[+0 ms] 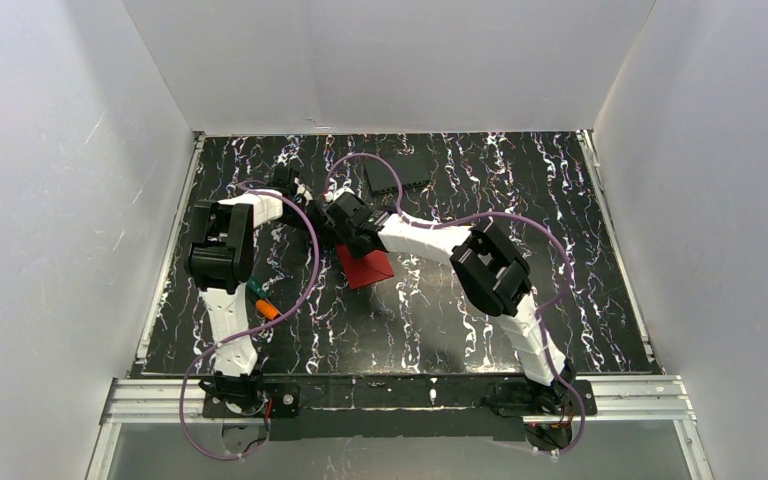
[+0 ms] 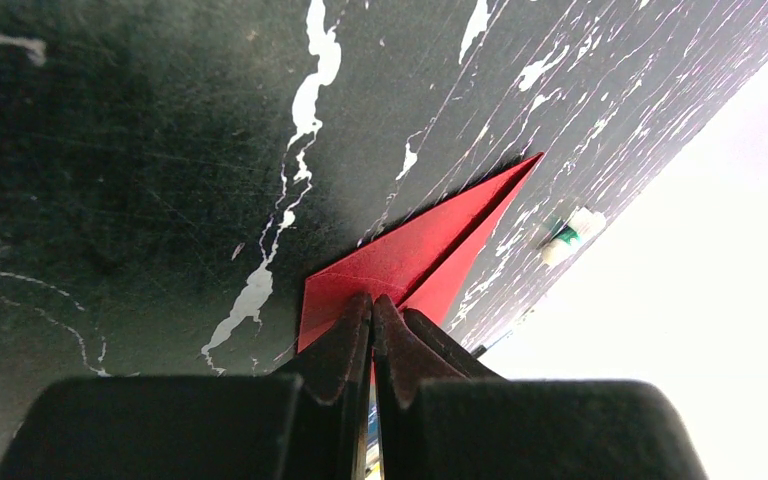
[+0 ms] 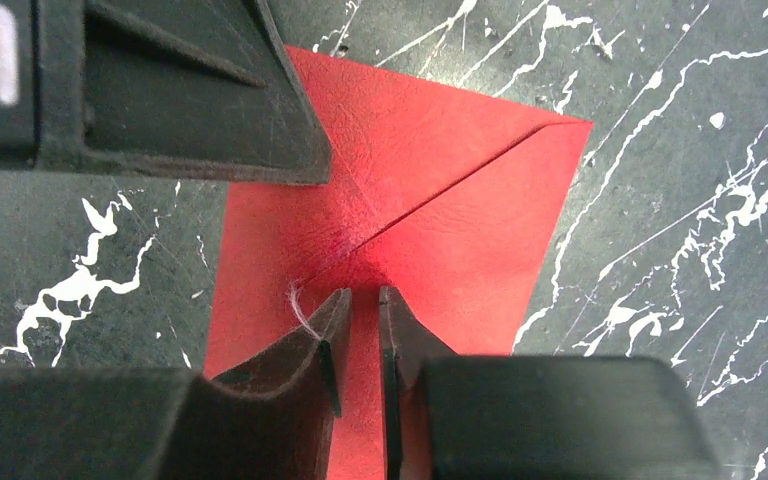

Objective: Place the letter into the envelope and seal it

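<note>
The black tabletop [image 1: 580, 300] with white marble veins carries everything. My left arm [image 1: 222, 250] and my right arm [image 1: 490, 270], both white with black joints, reach in from 6 o'clock. They meet a little toward 11 o'clock from the middle of the tabletop.

The flat dark red paper envelope [image 1: 368, 268] lies close to the middle of the tabletop. Its corner at 11 o'clock goes under both of my tools. In the right wrist view its back is up, and the fold lines run together to one spot.

The dark ribbed rectangular block [image 1: 397, 175] lies at 12 o'clock from the envelope, well apart from it, near the far edge.

My left tool [image 2: 372, 305] has its fingers pressed almost together. Its tips are on the far corner of the envelope, and a thin line of red shows in the slit between them, so it seems to pinch this corner. In the right wrist view a black part of this tool covers the envelope at 10 o'clock.

My right tool [image 3: 364, 292] is almost closed, with only a narrow gap. Red paper shows through the gap, and nothing is between the fingers. The tips are over the envelope, just at 6 o'clock from the spot where the fold lines meet.

A small white fibre [image 3: 300, 308] is beside the left finger of my right tool.
</note>
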Robot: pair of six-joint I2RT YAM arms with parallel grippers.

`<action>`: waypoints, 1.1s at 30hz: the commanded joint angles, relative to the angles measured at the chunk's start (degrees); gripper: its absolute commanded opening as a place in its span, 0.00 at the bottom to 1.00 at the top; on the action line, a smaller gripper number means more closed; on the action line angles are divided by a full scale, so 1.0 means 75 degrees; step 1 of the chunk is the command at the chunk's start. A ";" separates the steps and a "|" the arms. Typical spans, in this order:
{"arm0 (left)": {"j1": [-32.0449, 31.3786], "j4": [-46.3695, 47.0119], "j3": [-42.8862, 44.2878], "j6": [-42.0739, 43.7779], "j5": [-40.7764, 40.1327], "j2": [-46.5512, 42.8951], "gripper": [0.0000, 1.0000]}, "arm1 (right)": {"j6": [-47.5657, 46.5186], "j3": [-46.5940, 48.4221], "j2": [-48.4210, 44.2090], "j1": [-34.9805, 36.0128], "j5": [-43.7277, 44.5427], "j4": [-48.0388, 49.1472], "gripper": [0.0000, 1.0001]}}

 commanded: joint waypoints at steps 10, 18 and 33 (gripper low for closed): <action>-0.0133 -0.1246 -0.0276 0.0373 -0.1360 0.0628 0.00 | -0.0107 -0.0386 0.1605 -0.0042 -0.0560 -0.0849 0.21; -0.0107 -0.1149 -0.0284 0.0162 -0.1331 0.0682 0.00 | -0.0778 -0.0831 0.1087 0.0309 -0.1405 -0.0916 0.17; 0.0229 -0.0625 -0.0937 -0.0254 -0.1100 0.0626 0.00 | -0.0890 -0.1484 0.0540 0.0579 -0.1880 -0.0864 0.26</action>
